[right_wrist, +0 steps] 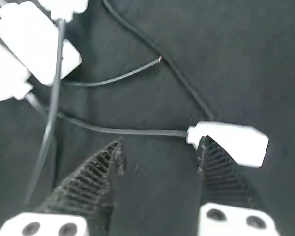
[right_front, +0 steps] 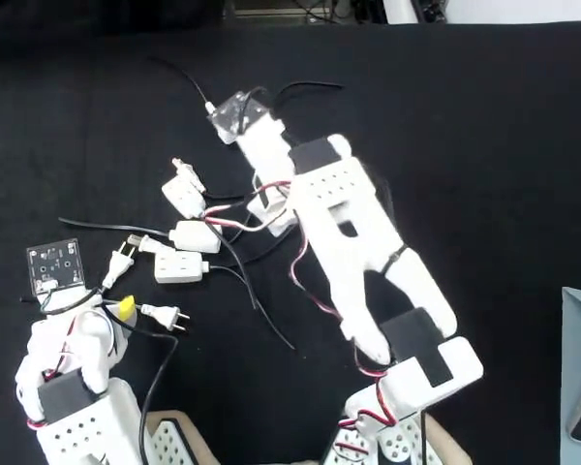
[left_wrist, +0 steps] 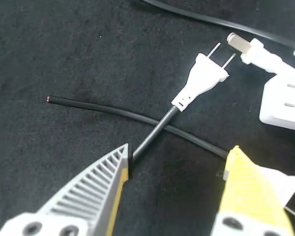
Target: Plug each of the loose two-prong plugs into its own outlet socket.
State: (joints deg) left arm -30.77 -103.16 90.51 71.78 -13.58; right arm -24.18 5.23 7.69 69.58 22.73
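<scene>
— Plug (right_front: 118, 262) at the left in the high view: how does it lie?
— Loose on the black table (right_front: 484, 116), with its prongs pointing toward the white outlet sockets (right_front: 181, 266) just to its right. A second plug (right_front: 165, 315) lies nearer, just right of the left gripper (right_front: 116, 308). The right arm (right_front: 368, 242) extends far and left, and the right gripper (right_front: 237, 114) sits beside an outlet socket (right_front: 212, 109).

— And the left wrist view?
— The left gripper (left_wrist: 179, 150) has its claw spread and holds nothing. The plug (left_wrist: 201, 78) lies beyond the fingertips. Its black cord (left_wrist: 152, 135) runs back to the grey finger (left_wrist: 93, 191) and crosses another cord (left_wrist: 103, 109). One outlet socket (left_wrist: 285, 98) lies near the prongs.

— And the right wrist view?
— The right gripper (right_wrist: 160, 145) is spread too. The outlet socket (right_wrist: 231, 140) lies at one ridged fingertip (right_wrist: 209, 157); I cannot tell whether they touch.
</scene>
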